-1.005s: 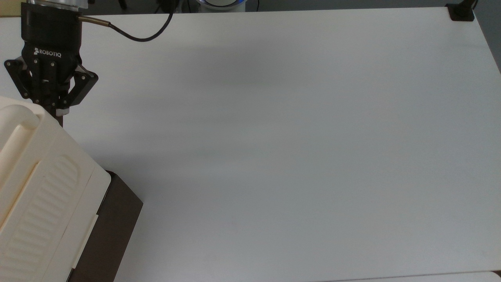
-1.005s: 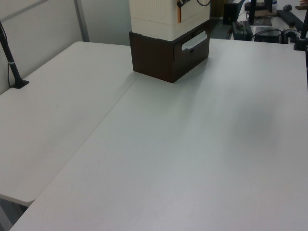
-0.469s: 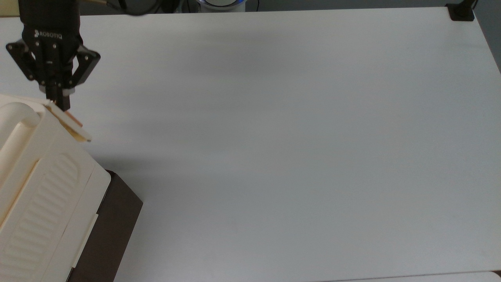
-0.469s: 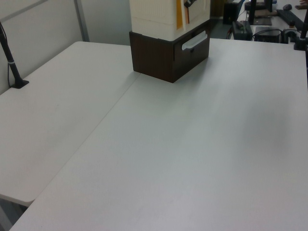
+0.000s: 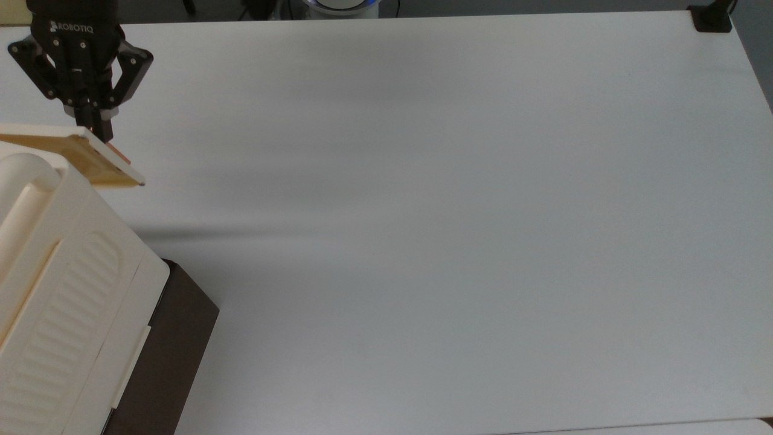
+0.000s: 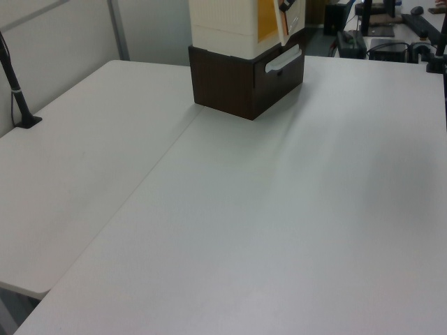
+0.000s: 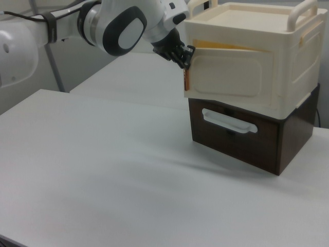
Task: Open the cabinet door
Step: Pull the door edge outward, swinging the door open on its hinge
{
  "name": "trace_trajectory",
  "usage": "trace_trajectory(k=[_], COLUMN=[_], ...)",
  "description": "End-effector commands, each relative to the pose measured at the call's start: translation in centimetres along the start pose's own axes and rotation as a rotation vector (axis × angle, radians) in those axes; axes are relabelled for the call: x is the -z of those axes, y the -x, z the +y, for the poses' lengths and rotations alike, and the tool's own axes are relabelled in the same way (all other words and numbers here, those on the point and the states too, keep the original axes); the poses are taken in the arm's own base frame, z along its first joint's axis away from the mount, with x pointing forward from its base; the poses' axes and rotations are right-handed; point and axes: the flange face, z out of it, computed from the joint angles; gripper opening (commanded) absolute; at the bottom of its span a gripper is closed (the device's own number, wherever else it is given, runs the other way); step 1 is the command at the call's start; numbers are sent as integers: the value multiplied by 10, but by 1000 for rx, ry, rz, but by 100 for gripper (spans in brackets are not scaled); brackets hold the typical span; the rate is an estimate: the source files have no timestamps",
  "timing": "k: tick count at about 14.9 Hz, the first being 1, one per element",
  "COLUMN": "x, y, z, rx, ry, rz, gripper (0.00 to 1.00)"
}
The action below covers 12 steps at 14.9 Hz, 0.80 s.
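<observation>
While the door (image 7: 224,72) stands partly swung out from the cabinet (image 7: 288,62), the gripper (image 5: 96,134) holds the copper-brown handle strip beside its free edge, fingers pinched narrow on the thin strip.

Item: cabinet. Cream box stacked on a dark brown base (image 7: 247,136) with a white pull (image 7: 229,122); sits at the top view's lower left corner of the table (image 5: 453,241).

Item: door. Cream panel, hinged on the right view's right side; free edge at the right view's left, angled out from the cabinet front. A tan inner face (image 5: 84,160) shows in the gap in the top view.

Item: gripper. Black, at the top view's upper left, touching the handle strip near the door's outer corner.

Step in hand, judged: pulling the door wider. To do it well, the pull should probably follow an arc about the hinge rather than a straight line, so the thin strip does not twist out of the pinch. The wrist likely needs to turn with the panel. Too hard a tug could drag the whole box, since nothing visibly anchors it.

Room: table bare across the top view's middle and right. Table's far edge lies near the gripper in the top view; swing space that way is tight. A black post base (image 5: 711,18) sits at the top view's far right corner, well apart.
</observation>
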Motion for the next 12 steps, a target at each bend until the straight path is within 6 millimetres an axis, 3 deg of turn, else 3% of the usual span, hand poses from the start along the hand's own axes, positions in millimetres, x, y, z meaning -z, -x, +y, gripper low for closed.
trace_trajectory(k=[1, 3, 5, 6, 7, 9, 12], x=[4, 16, 30, 36, 39, 52, 67], y=[40, 51, 62, 66, 70, 78, 92], z=[60, 77, 95, 102, 109, 126, 155], rx=[-14, -27, -37, -36, -39, -57, -53], ry=[-3, -17, -32, -32, -34, -30, -26], rz=[-173, -225, -264, -273, -285, -294, -318], gripper=[5, 18, 71, 78, 91, 100, 100])
